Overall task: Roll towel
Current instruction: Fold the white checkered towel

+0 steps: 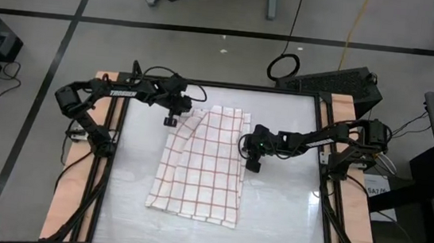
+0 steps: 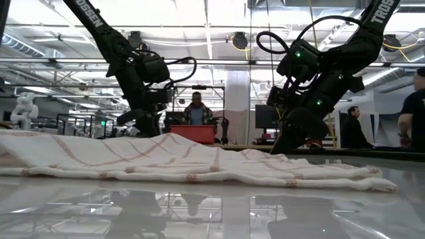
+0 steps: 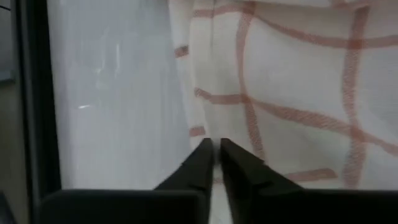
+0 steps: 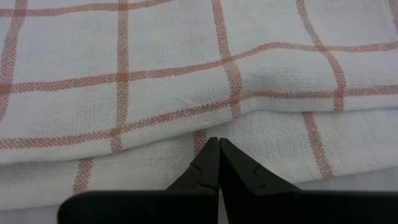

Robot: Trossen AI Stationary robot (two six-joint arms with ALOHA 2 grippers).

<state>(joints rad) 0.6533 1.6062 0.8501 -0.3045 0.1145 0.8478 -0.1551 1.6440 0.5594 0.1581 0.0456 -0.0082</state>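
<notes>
The towel [image 1: 200,168], white with a red-brown grid, lies mostly flat on the white tabletop with part of it folded over on itself. It also fills much of the left wrist view [image 3: 298,81] and the right wrist view [image 4: 186,62]. My left gripper [image 1: 171,120] is at the towel's left edge near the far corner, its fingers closed to a narrow slit on cloth [image 3: 216,144]. My right gripper [image 1: 251,165] stands shut at the towel's right edge, about midway along it, with its tips down on the cloth [image 4: 217,142]. My left gripper pinches the towel's left edge [image 3: 200,132] near the far corner between its two fingertips, coming steeply from above. The cloth around it is raised off the table; one layer or several, I cannot tell. My right gripper rests its shut fingertips [image 4: 208,155] on the towel just beside the edge of an upper layer [image 4: 249,115], slanting down from the table's right. No cloth shows between the fingers, and the towel lies flat under them.
Wooden rails and a black frame [image 1: 322,148] border the tabletop on both sides. Bare white tabletop [image 1: 190,238] lies between the towel and the near edge. People stand in the room beyond the table [image 2: 196,106].
</notes>
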